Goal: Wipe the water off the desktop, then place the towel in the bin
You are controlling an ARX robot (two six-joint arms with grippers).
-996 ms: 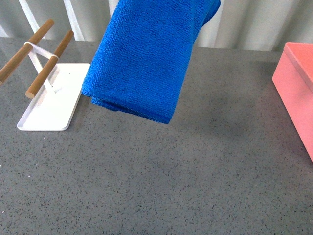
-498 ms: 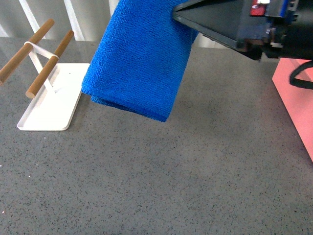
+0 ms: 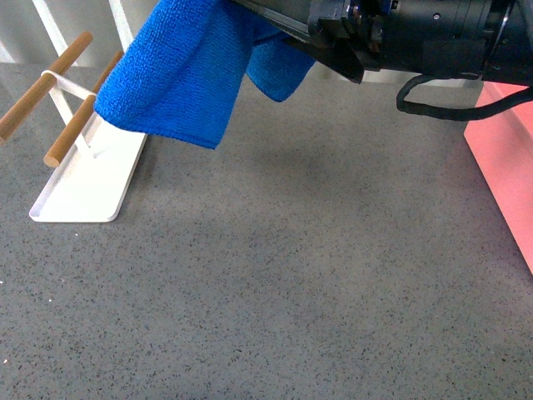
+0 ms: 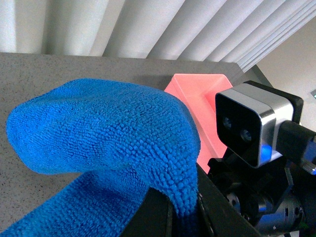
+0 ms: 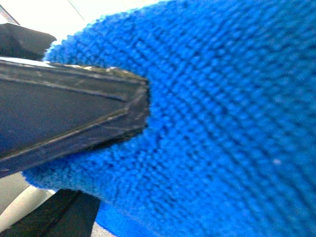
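The bright blue towel hangs above the dark grey desktop, over the back left. My left gripper is shut on a fold of the towel, which bulges out beyond its jaws. It is above the front view's top edge. My right arm reaches in from the right at towel height. The right gripper is open, with the towel pressed close against one black finger. The salmon-pink bin stands at the right edge and shows beyond the towel as the bin.
A flat white tray with two wooden rods sits at the back left, just under the towel's hanging end. White corrugated panels back the desktop. The right arm's wrist camera is close beside the left gripper.
The towel has swung up and to the left, now hanging over the tray's edge. The right arm has come further in from the right, across the top, up against the towel.
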